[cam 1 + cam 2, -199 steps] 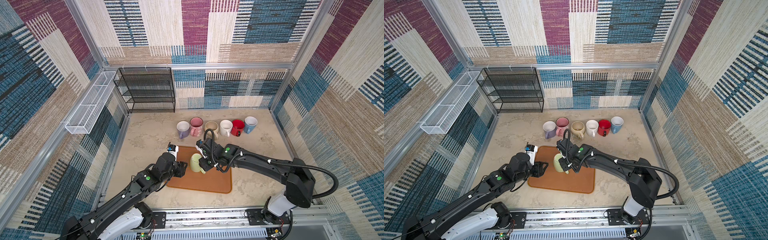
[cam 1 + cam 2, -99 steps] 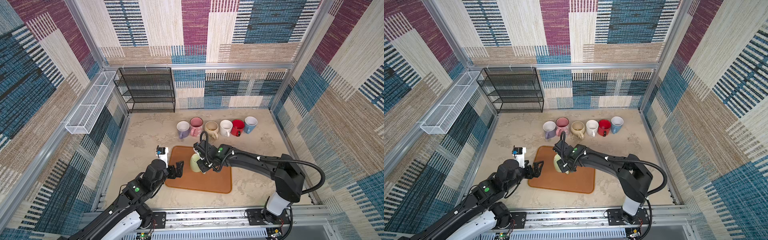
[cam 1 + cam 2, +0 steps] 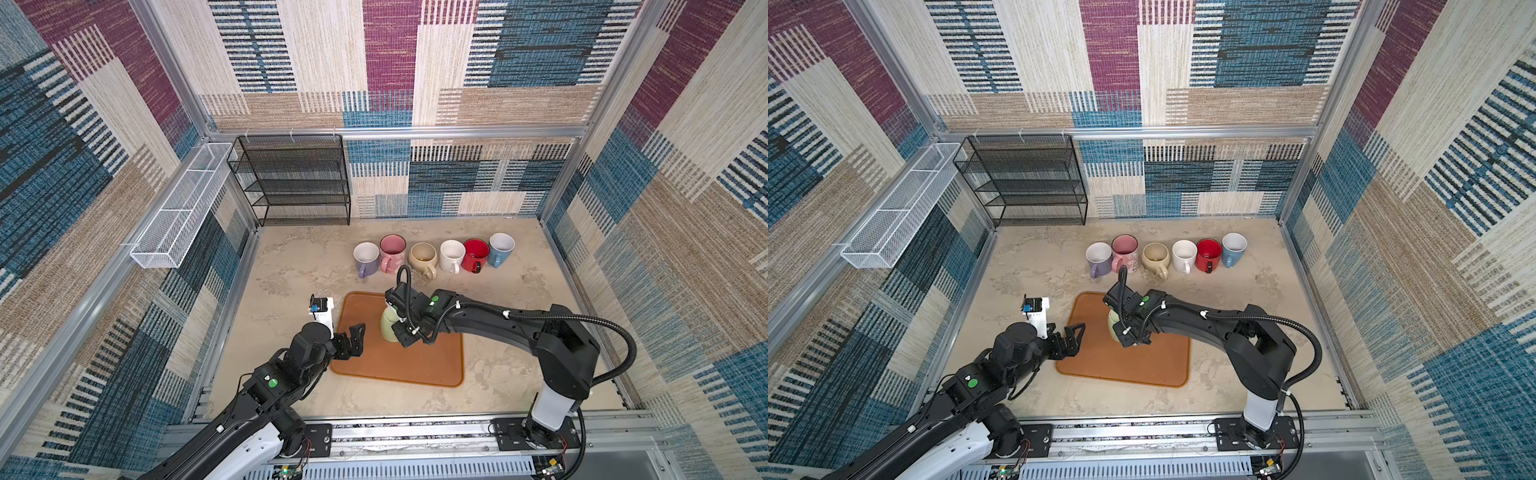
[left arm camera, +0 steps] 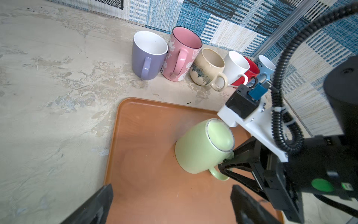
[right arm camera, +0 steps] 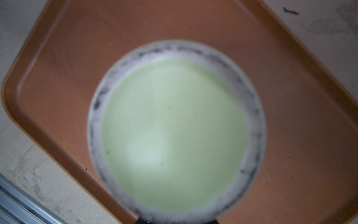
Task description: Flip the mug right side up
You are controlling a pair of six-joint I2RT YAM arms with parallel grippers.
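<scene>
A light green mug (image 3: pixel 388 328) (image 3: pixel 1113 328) stands upside down on the orange tray (image 3: pixel 415 365), base up, its handle toward the right arm. In the left wrist view the mug (image 4: pixel 201 147) shows the right gripper (image 4: pixel 227 161) at its handle, jaws narrowed around the handle's upper part. The right gripper (image 3: pixel 405 332) hangs over the mug's right side in both top views. The right wrist view is filled by the blurred mug base (image 5: pixel 174 131). My left gripper (image 3: pixel 355 340) (image 4: pixel 171 205) stands wide open over the tray's left edge, apart from the mug, nothing between its fingers.
Several upright mugs (image 3: pixel 432 255) stand in a row behind the tray, the nearest close to the right wrist. A black wire rack (image 3: pixel 291 183) stands at the back left. A white mesh basket (image 3: pixel 178 208) hangs on the left wall. Patterned walls enclose the table.
My left gripper has opened wide and drawn back to the left, away from the mug. The right gripper's jaws have narrowed at the mug's handle. The mug still stands upside down.
</scene>
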